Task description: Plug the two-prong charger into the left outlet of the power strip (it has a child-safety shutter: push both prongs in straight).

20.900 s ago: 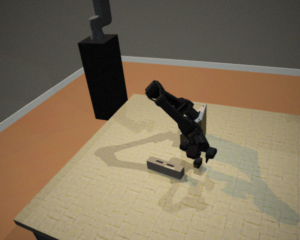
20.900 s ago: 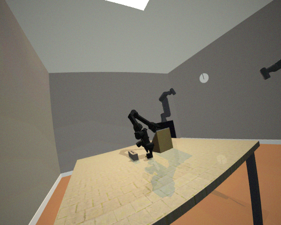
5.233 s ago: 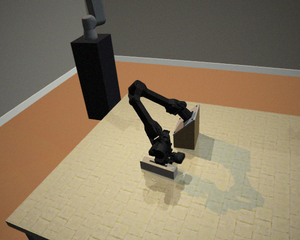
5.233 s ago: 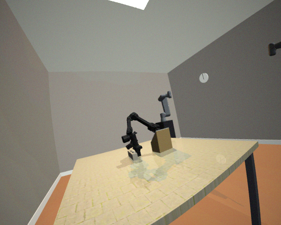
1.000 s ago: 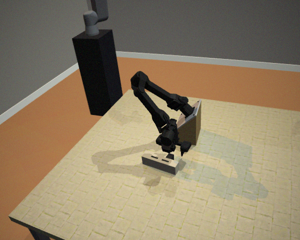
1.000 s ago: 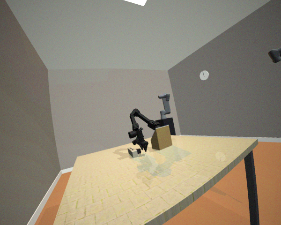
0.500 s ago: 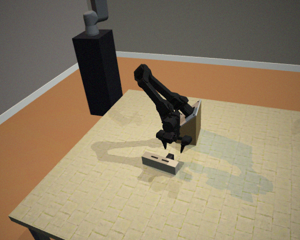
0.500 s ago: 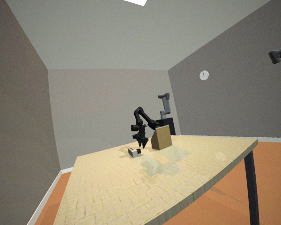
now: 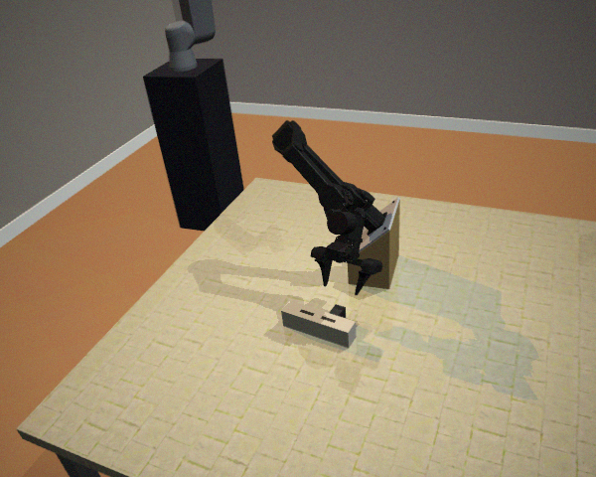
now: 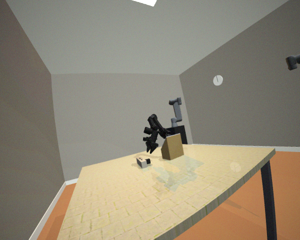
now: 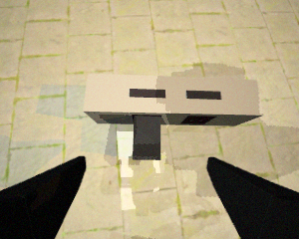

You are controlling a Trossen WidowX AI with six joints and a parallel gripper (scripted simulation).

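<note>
The power strip (image 9: 314, 328) (image 10: 140, 163) (image 11: 108, 95) lies on the table, pale on top with two dark slots. In the wrist view its darker side faces the gripper and shows a dark red patch (image 11: 198, 119) to the right. The black charger (image 9: 340, 311) (image 10: 148, 161) (image 11: 147, 139) stands against that side, left of the patch. Its prongs are hidden, and how far they are in cannot be told. My gripper (image 9: 341, 289) (image 10: 149, 152) (image 11: 148, 162) is open and empty, above and behind the charger, with its fingertips clear of it.
A brown wedge-shaped block (image 9: 375, 261) (image 10: 174, 147) stands beside the arm, under its base. Another grey arm (image 9: 180, 43) (image 10: 177, 111) is on a black pedestal (image 9: 190, 143) beyond the table (image 9: 185, 385) (image 10: 106, 196). Shadows lie around the strip.
</note>
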